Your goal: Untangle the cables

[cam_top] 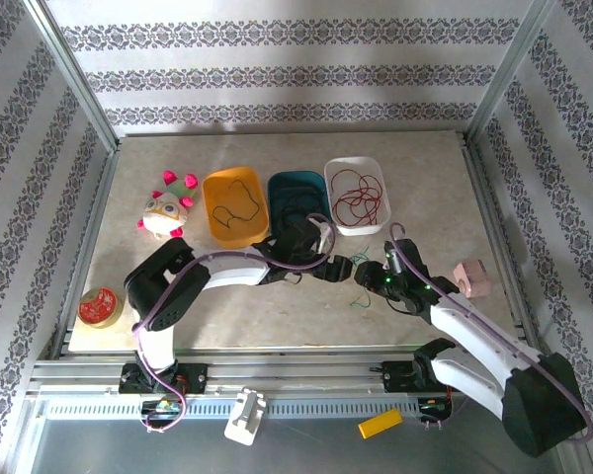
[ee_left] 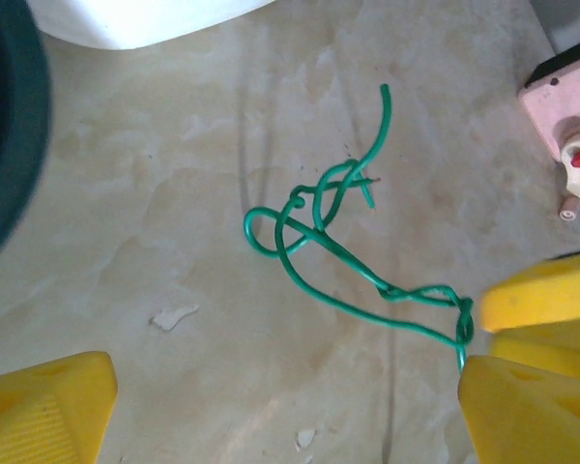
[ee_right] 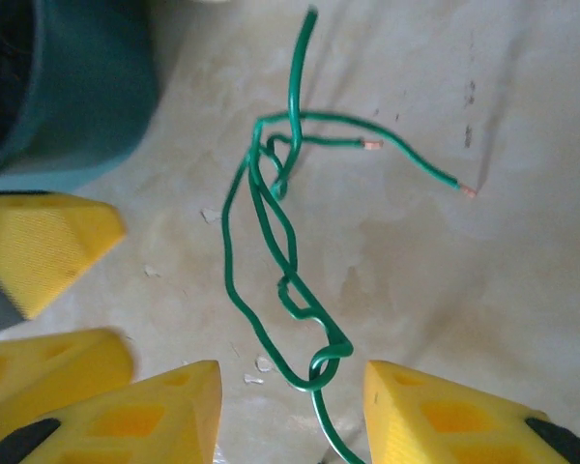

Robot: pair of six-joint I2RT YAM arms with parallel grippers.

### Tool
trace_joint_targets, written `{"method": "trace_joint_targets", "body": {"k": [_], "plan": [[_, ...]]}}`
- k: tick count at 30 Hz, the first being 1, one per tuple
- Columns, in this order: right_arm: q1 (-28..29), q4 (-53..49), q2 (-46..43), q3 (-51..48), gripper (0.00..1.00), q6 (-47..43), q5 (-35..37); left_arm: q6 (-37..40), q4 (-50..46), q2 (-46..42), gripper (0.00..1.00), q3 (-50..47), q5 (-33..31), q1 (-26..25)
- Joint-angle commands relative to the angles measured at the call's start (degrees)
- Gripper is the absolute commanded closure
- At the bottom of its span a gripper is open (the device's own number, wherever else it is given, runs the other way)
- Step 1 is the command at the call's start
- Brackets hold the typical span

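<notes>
Cable [ee_right: 273,208] tail cut off inside part-open right end effector [ee_right: 292,379]; left end effector [ee_left: 285,372] wide, empty.

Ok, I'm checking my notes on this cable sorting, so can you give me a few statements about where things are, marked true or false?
1. The green cable lies on the table, outside the trays. True.
2. The red cable sits in the orange tray. False: it is in the white tray; the orange one holds a black cable.
3. The left gripper is shut on the green cable. False: its fingers stand wide apart.
4. The green cable runs between the right gripper's fingers. True.
</notes>
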Motion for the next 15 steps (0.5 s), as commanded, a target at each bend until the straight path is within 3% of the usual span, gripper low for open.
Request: {"method": "trace_joint_targets", "body": {"k": [1, 8, 15], "plan": [[-2.9, -1.4, -4.8, -1.3, 0.56, 4.2, 1.9, -3.3, -1.8, 3.1, 0.09, 4.6, -0.2, -0.9], [-9.0, -3.9, -11.3, -3.3, 0.57, 5.6, -0.4, -4.7, -8.3, 9.3, 0.14, 11.6, -1.7, -1.4], [-9.5, -5.7, -12.5, -3.3, 0.57, 4.6, -1.3, -5.3, -10.2, 12.8, 0.29, 14.5, -1.7, -2.1]]}}
